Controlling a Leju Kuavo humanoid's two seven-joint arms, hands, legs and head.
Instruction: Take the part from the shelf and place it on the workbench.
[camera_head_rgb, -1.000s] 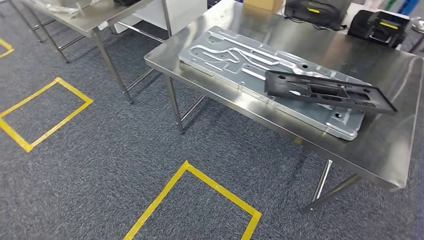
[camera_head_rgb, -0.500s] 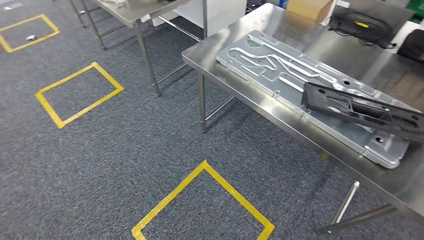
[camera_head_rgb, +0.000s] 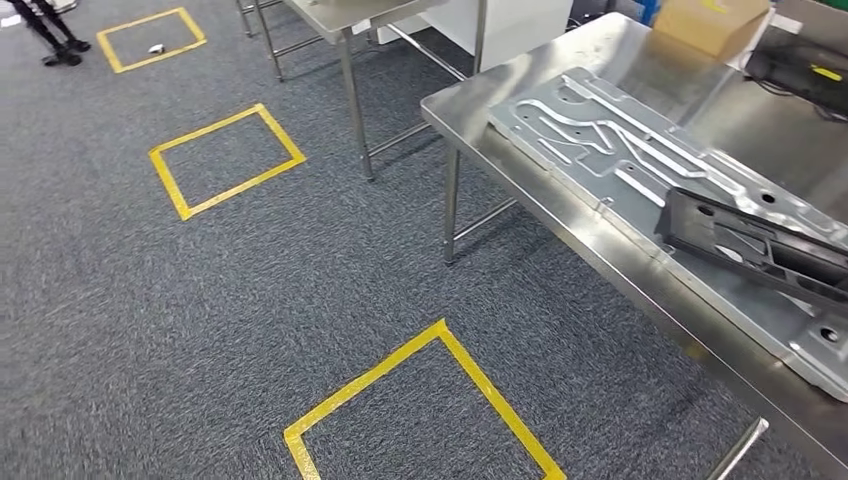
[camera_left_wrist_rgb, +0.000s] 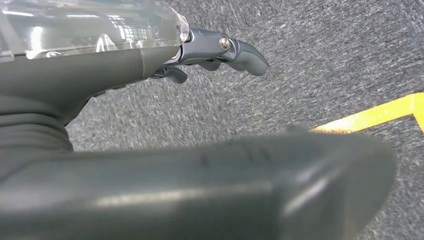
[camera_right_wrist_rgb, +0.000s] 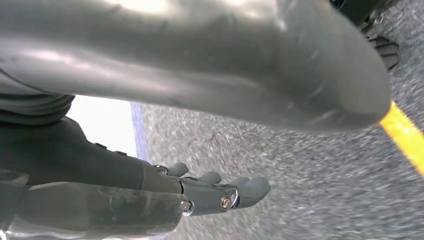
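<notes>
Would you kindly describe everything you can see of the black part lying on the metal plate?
The black part is a flat, elongated frame, seemingly matte plastic, with several openings and raised ribs along its length. It lies across the near end of the metal plate, which itself rests on the steel table. One end shows in the head view; the other runs off the picture's right edge. Neither hand touches it.

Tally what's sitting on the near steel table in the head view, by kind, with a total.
Stamped silver metal panel: 1
Black plastic frame part, lying on the panel: 1
Cardboard box: 1
Black cases at the far edge: at least 1, cut off by the frame
Total: 4 visible
</notes>
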